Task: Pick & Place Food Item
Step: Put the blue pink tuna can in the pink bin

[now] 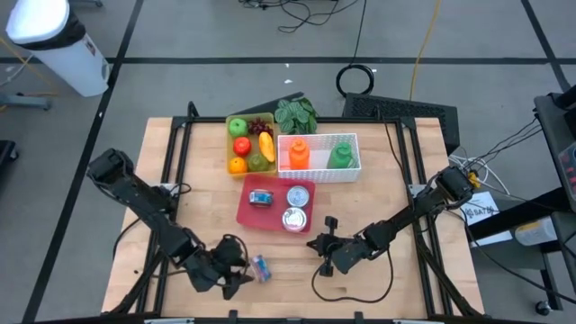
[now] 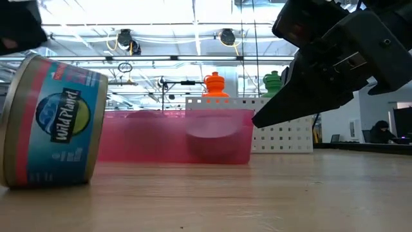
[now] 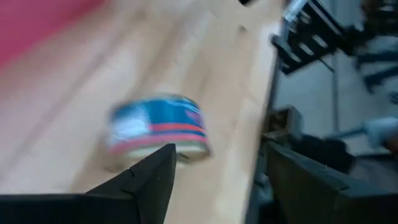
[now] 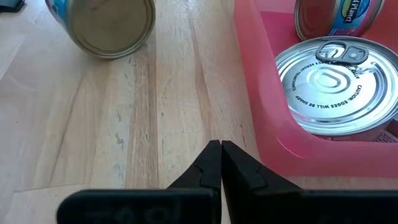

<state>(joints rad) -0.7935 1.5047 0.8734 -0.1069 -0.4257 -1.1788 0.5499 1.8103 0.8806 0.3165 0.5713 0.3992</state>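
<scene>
A blue-and-red labelled tuna can lay on its side on the bare wooden table, near the front edge and apart from the pink plastic tray. The left gripper sat just beside the can, its fingers spread and the can lying free just ahead of them. The right gripper waited near the tray's front corner, its fingers pressed together on nothing.
</scene>
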